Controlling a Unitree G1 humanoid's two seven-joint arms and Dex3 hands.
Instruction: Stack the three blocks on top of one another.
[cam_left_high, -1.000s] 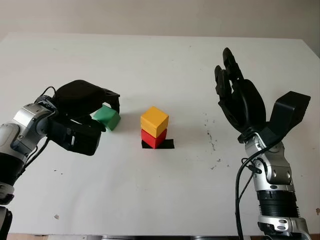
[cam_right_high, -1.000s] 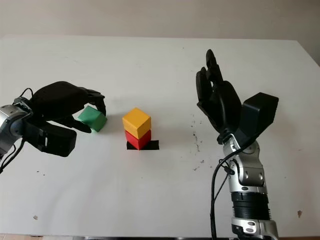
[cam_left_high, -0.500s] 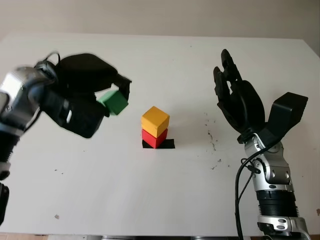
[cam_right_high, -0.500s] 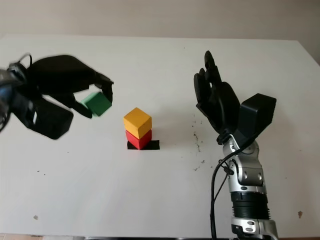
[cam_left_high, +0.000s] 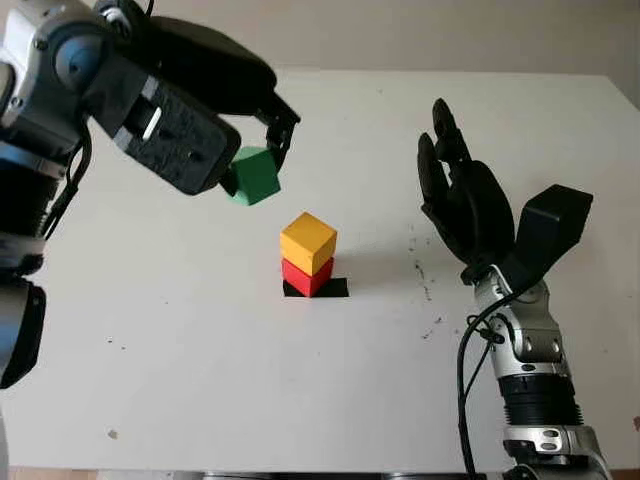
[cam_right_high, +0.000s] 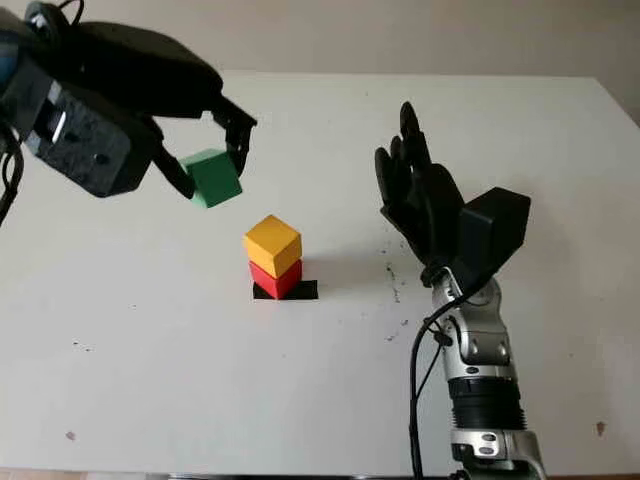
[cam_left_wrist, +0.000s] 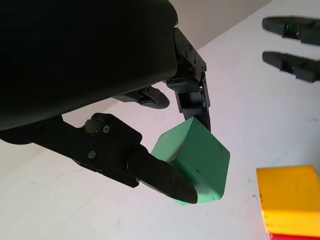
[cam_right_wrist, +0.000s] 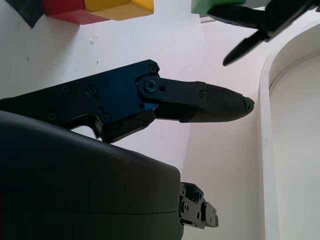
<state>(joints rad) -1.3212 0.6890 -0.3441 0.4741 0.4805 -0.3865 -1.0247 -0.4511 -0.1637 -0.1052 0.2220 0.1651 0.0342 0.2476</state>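
A yellow block (cam_left_high: 308, 242) sits on a red block (cam_left_high: 304, 277), which stands on a black tape mark (cam_left_high: 332, 288) at the table's middle. My left hand (cam_left_high: 262, 150) is raised above the table, up and to the left of this stack, shut on a green block (cam_left_high: 254, 175) held clear of the surface. The wrist view shows the green block (cam_left_wrist: 197, 162) pinched between fingertips, with the yellow block (cam_left_wrist: 290, 200) lower beside it. My right hand (cam_left_high: 462, 200) is open, upright in the air to the right of the stack.
The white table (cam_left_high: 250, 390) has small dark specks (cam_left_high: 420, 270) just right of the stack. A wall runs behind the table's far edge (cam_left_high: 450, 72).
My left hand has lifted the green block from the table and carried it up and rightward toward the stack. The right hand has shifted slightly left.
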